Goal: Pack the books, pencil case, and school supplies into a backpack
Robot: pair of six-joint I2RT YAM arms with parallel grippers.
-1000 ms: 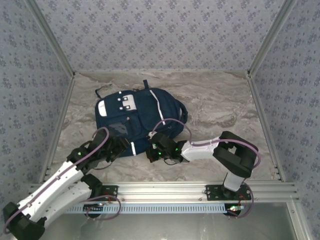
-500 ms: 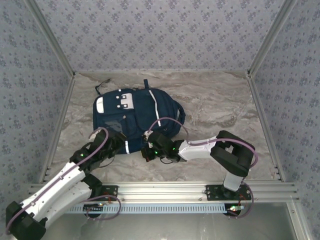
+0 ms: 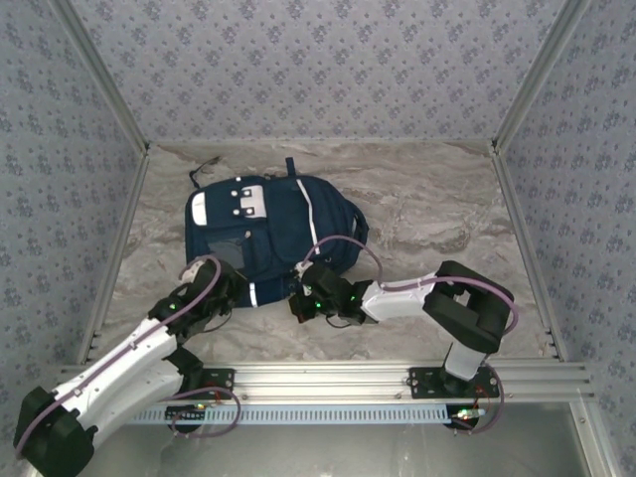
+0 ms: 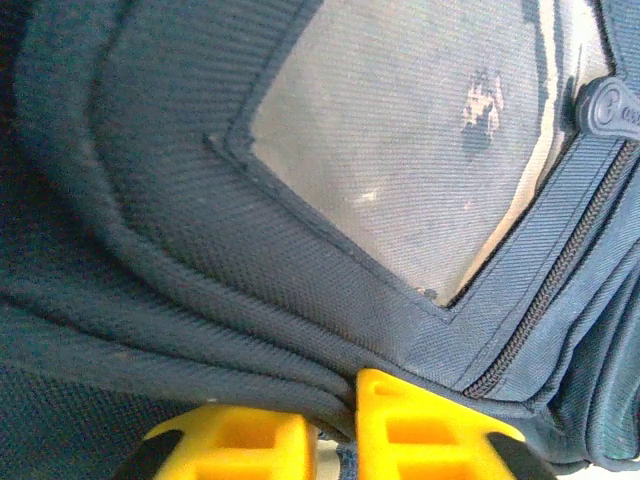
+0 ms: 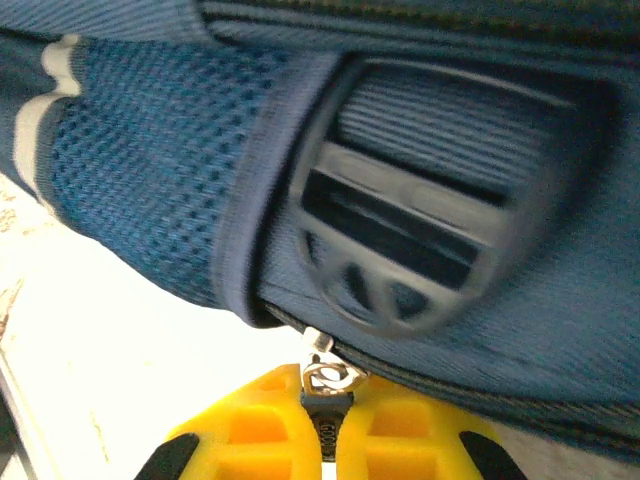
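The navy backpack (image 3: 273, 224) lies flat on the table, its white patch at the far end. My left gripper (image 3: 231, 286) is at its near left edge. In the left wrist view the yellow fingers (image 4: 430, 430) are shut on a fold of the backpack's fabric (image 4: 200, 200), below a grey panel (image 4: 420, 150). My right gripper (image 3: 298, 303) is at the near right corner. It is shut (image 5: 327, 440) on the dark zipper pull (image 5: 327, 385) under a plastic buckle (image 5: 400, 250). The books, pencil case and school supplies are out of view.
The marbled tabletop (image 3: 427, 209) stretches bare to the right of the backpack. Patterned walls with metal posts close in both sides and the back. A metal rail (image 3: 397, 383) runs along the near edge.
My left gripper has shut on the backpack's fabric. The backpack slid a little to the left. The right gripper stays shut on the zipper pull and shifted slightly.
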